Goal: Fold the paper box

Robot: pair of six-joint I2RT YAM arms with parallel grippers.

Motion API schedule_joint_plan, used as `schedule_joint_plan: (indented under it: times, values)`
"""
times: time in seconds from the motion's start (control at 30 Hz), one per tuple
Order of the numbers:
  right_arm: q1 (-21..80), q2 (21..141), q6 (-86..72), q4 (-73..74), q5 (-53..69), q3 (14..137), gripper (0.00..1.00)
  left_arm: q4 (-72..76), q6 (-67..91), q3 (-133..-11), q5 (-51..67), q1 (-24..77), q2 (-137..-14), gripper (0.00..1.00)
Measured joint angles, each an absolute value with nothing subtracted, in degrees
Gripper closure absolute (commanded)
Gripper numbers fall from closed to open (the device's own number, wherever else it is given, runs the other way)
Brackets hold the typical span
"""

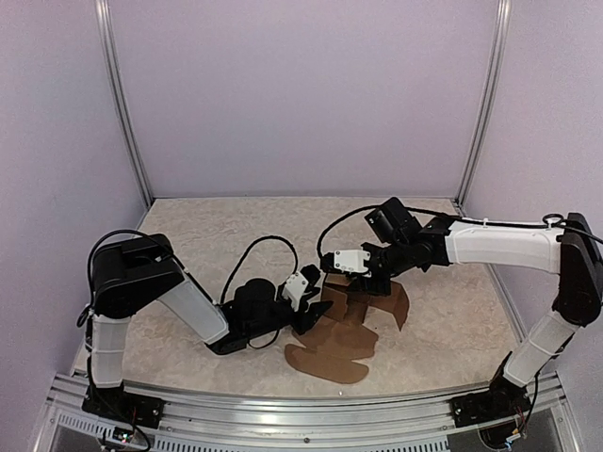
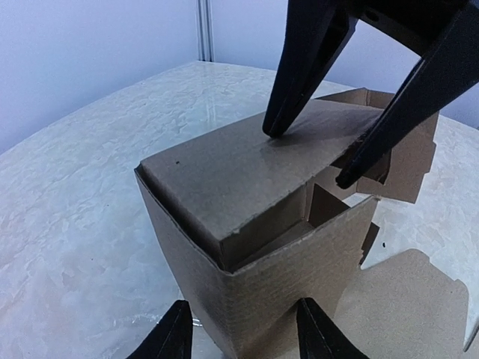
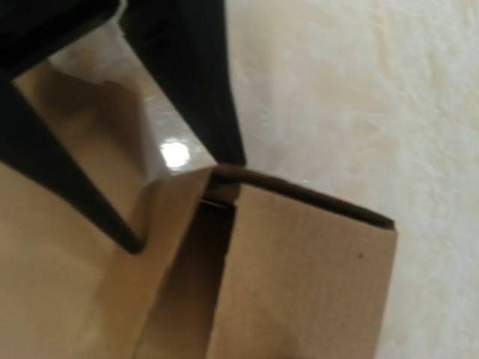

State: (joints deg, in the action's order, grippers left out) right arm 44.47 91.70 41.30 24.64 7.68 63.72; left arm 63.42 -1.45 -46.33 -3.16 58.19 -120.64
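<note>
From above, the paper box (image 1: pixel 341 331) stands half-formed on the marbled table (image 1: pixel 207 235) near the front edge, loose flaps spread flat around it. The left gripper (image 1: pixel 314 306) is at its left side and the right gripper (image 1: pixel 364 281) reaches over its top from the right.

In the left wrist view, the box (image 2: pixel 262 262) is upright with 1 top flap folded over its opening. The left gripper (image 2: pixel 243 336) has its 2 fingers about half apart, flanking the box's lower near corner; I cannot tell whether they pinch it. The right gripper (image 2: pixel 308 153) comes from above, jaws apart: 1 tip rests on the flap, the other hangs past the flap's edge.

The right wrist view is close and blurred. The right gripper (image 3: pixel 183 203) is spread over the box (image 3: pixel 299 269), clamping nothing.
</note>
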Motion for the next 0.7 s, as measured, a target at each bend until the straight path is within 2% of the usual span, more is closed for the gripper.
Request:
schedule_joint_plan:
  times: [0.23,0.4,0.6,0.7]
  values:
    - [44.3,92.5,42.3,27.9,10.9,64.8,0.65,63.4,-1.8,-46.3,-2.8,58.2,-121.4,0.57]
    - [43.5,93.6,42.2,29.1,12.0,66.1,0.65,63.5,-2.0,-47.3,-5.0,58.6,-122.1,0.54]
    - [40.9,94.8,41.2,29.2,13.6,67.3,0.65,63.4,-4.6,-51.4,-10.2,59.4,-124.7,0.58]
    - [40.0,95.3,40.9,29.2,14.4,67.9,0.65,63.5,-5.6,-52.6,-11.9,59.5,-125.6,0.53]
